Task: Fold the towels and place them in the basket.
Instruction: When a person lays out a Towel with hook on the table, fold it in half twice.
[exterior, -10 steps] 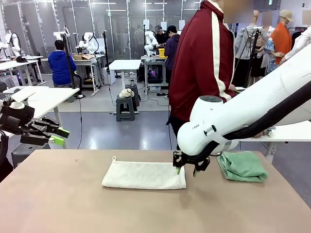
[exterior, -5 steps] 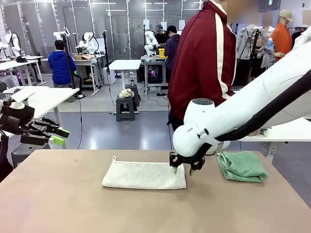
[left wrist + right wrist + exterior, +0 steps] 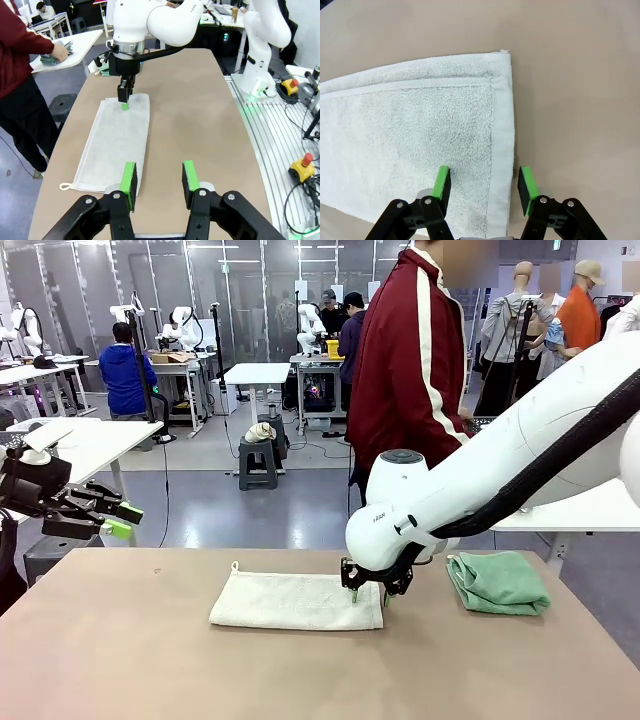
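The cream-white towel (image 3: 295, 602) lies folded into a long strip at the table's middle, its corner loop at the far left. My right gripper (image 3: 368, 592) hangs open just above the strip's right end. In the right wrist view the right gripper (image 3: 482, 182) straddles the hemmed short edge of the cream-white towel (image 3: 420, 130). The sea-green towel (image 3: 498, 582) lies folded at the right. My left gripper (image 3: 120, 520) is held open off the table's left edge. From the left wrist, the left gripper (image 3: 157, 180) looks along the cream-white towel (image 3: 117, 145) toward the right gripper (image 3: 125, 95). The basket is out of view.
A person (image 3: 415, 370) in a dark red jacket stands beyond the far edge, turned toward a side table (image 3: 75, 45). Bare brown table (image 3: 300, 680) stretches in front of the towels. The right arm (image 3: 500, 480) spans the table's right side above the green towel.
My right arm has swung left and lower, bringing its gripper over the cream towel's right end. The left arm has stayed still.
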Tool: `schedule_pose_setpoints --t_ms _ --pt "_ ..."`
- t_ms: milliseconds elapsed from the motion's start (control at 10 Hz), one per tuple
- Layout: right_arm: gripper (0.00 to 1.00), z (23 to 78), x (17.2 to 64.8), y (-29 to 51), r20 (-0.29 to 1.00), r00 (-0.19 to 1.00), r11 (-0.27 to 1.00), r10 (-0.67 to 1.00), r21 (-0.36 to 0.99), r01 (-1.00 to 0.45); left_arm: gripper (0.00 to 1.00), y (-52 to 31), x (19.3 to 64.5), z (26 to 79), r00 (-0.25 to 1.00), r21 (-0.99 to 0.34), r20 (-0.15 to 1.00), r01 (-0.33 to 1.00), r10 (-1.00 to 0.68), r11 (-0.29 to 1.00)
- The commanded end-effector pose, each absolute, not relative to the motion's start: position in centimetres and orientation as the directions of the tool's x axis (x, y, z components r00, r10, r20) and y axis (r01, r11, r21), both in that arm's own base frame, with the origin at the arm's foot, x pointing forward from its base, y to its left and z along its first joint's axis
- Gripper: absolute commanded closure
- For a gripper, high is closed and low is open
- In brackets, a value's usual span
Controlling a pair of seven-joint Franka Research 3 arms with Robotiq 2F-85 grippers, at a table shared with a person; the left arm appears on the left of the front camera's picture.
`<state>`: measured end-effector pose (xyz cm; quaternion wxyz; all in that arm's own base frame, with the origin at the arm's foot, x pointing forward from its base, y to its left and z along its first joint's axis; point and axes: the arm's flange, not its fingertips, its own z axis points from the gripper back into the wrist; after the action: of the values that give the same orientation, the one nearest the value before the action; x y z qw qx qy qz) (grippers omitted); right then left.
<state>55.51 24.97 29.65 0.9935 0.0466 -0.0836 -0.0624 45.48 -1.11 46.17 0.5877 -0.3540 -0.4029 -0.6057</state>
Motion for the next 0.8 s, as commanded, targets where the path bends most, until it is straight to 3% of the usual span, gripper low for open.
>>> schedule_pose_setpoints --t_ms 0,100,200,300,400,500,600,700 --pt "0.31 29.47 56.04 25.93 0.176 0.969 0.984 -0.176 0.070 0.166 0.52 -1.12 45.25 46.29 -0.063 0.074 0.910 0.997 -0.410 0.012" --pt "0.31 29.37 56.09 25.91 0.173 0.969 0.983 -0.177 0.070 0.167 0.52 -1.12 45.25 46.29 -0.063 0.074 0.910 0.997 -0.410 0.012" --pt "0.51 29.34 56.12 25.91 0.163 0.970 0.982 -0.182 0.075 0.171 0.52 -1.12 45.25 46.29 -0.063 0.074 0.910 0.997 -0.410 0.012" --pt "0.51 29.39 56.13 25.84 0.160 0.970 0.982 -0.184 0.077 0.174 0.52 -1.12 45.25 46.29 -0.063 0.074 0.910 0.997 -0.410 0.012" --pt "0.70 29.42 56.15 25.81 0.158 0.970 0.982 -0.185 0.077 0.175 0.52 -1.12 45.25 46.29 -0.063 0.074 0.910 0.997 -0.410 0.012" --pt "0.55 29.52 56.17 25.79 0.157 0.970 0.982 -0.184 0.076 0.174 0.52 -1.12 45.25 46.29 -0.063 0.074 0.910 0.997 -0.410 0.012" --pt "0.89 29.56 56.21 25.77 0.156 0.971 0.982 -0.183 0.074 0.173 0.52 -1.12 45.25 46.29 -0.063 0.074 0.910 0.997 -0.410 0.012" --pt "0.74 29.51 56.25 25.72 0.154 0.971 0.982 -0.183 0.073 0.173 0.52 -1.12 45.25 46.29 -0.063 0.074 0.910 0.997 -0.410 0.012"
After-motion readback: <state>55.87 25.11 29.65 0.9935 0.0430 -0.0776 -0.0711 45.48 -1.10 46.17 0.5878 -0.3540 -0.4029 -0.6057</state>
